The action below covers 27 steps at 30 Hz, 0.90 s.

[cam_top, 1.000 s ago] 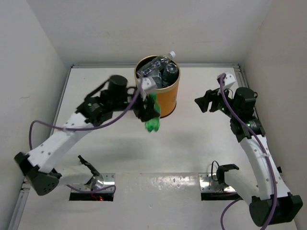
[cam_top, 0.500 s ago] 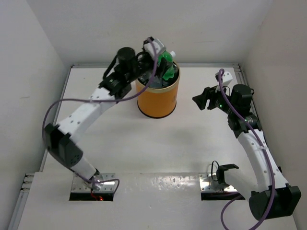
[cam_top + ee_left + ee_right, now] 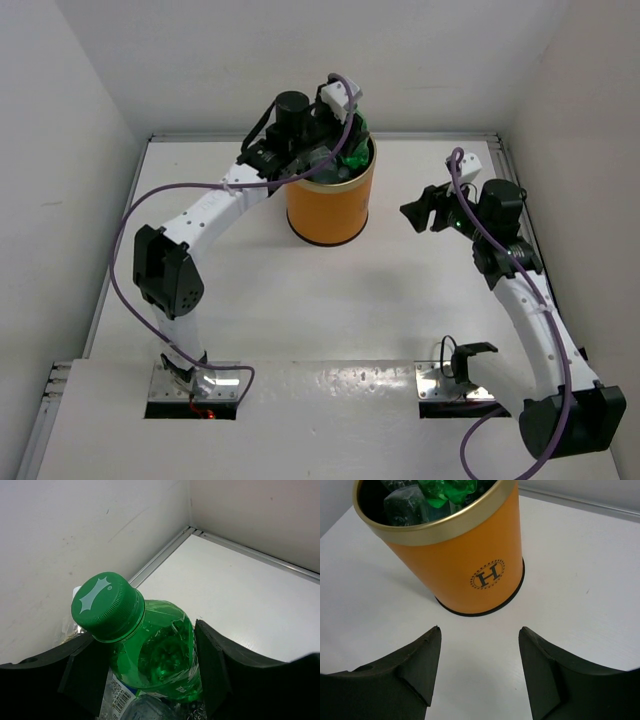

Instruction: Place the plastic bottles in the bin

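Left gripper [image 3: 148, 672] clamps a green bottle [image 3: 155, 645] just above the bin [image 3: 330, 205], which stands at 12 o'clock on the table [image 3: 250, 300], packed with bottles [image 3: 402, 500]; right gripper [image 3: 480, 632] hangs at its 3 o'clock, fingers apart, empty

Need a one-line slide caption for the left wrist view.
Left gripper clamped on a translucent green plastic bottle with a ribbed green cap, corner of the white table behind.

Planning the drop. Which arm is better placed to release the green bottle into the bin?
Left: the left gripper holds the green bottle above the bin; the right gripper is open beside it.
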{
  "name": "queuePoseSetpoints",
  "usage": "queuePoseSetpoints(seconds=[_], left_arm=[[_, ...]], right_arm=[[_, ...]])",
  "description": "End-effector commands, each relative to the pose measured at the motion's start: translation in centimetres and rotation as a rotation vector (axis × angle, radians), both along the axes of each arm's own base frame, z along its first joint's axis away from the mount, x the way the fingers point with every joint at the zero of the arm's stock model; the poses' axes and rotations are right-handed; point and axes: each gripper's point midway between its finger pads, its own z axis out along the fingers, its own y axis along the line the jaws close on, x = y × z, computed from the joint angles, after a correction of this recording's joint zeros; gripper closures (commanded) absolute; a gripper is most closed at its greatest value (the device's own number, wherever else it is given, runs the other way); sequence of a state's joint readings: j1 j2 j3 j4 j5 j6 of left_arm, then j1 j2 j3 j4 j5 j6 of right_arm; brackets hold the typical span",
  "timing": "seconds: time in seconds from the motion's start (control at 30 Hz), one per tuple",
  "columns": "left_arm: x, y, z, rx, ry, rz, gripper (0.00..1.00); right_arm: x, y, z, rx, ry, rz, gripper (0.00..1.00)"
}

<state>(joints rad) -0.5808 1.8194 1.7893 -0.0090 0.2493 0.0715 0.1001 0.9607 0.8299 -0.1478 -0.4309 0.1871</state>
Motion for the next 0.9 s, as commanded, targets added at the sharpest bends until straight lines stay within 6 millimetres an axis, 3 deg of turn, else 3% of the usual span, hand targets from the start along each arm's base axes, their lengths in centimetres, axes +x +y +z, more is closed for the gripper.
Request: queuePoseSetpoints(seconds=[0.0,0.13,0.33,0.37,0.47,0.5,0.53,0.57,0.6,0.7,0.73,0.77,0.8,0.83,0.87], left_arm=[[0.4,0.7,2.8,-0.055,-0.089,0.017,1.00],[0.9,1.2,-1.2,0.010,-0.024,0.055,1.00],[0.3,2.7,-4.5,0.087,0.021,0.097,1.00],[0.1,2.8,-5.5,0.105,0.047,0.096,0.94],[-0.6,3.1,-5.3,0.084,0.073,0.074,0.25],[-0.9,3.2,-4.5,0.049,0.088,0.078,0.00],[-1.0,3.4,-2.3,0.014,0.062,0.091,0.00],[-0.8,3.9,-1.7,0.004,0.072,0.102,0.00],[-1.3,3.5,2.0,-0.032,0.022,0.071,0.00],[-1.1,4.2,6.2,-0.046,0.027,0.094,0.00],[-1.4,5.7,12.2,-0.116,-0.058,0.113,0.00],[-0.8,6.3,12.2,-0.114,-0.015,0.137,0.00],[-1.3,6.7,14.0,-0.156,-0.011,0.114,0.00],[-2.0,8.6,17.5,-0.198,-0.066,0.117,0.00],[-2.7,9.6,18.3,-0.209,-0.069,0.119,0.00]], right_arm=[[0.1,0.2,0.9,0.002,-0.059,0.022,0.38],[-0.1,0.3,0.8,0.003,-0.054,0.028,0.38],[-0.4,0.3,0.9,-0.005,-0.057,0.036,0.38],[-0.3,0.3,0.9,-0.004,-0.053,0.034,0.38],[-0.4,0.3,1.2,-0.001,-0.054,0.035,0.34],[-0.4,0.3,1.5,0.004,-0.054,0.031,0.32],[-0.5,0.4,1.5,0.005,-0.051,0.037,0.32],[-0.4,0.4,2.0,0.006,-0.059,0.033,0.30],[-0.5,0.3,2.1,0.005,-0.055,0.032,0.29],[-0.6,0.2,3.6,0.009,-0.078,0.022,0.26],[-0.6,0.2,4.3,0.008,-0.093,0.019,0.25],[-0.6,-0.2,4.6,0.009,-0.096,-0.001,0.25],[-0.5,-0.4,5.1,0.006,-0.102,-0.018,0.22],[-0.4,-0.8,5.4,-0.001,-0.106,-0.043,0.21],[-0.5,-1.1,5.6,0.002,-0.106,-0.060,0.19]])
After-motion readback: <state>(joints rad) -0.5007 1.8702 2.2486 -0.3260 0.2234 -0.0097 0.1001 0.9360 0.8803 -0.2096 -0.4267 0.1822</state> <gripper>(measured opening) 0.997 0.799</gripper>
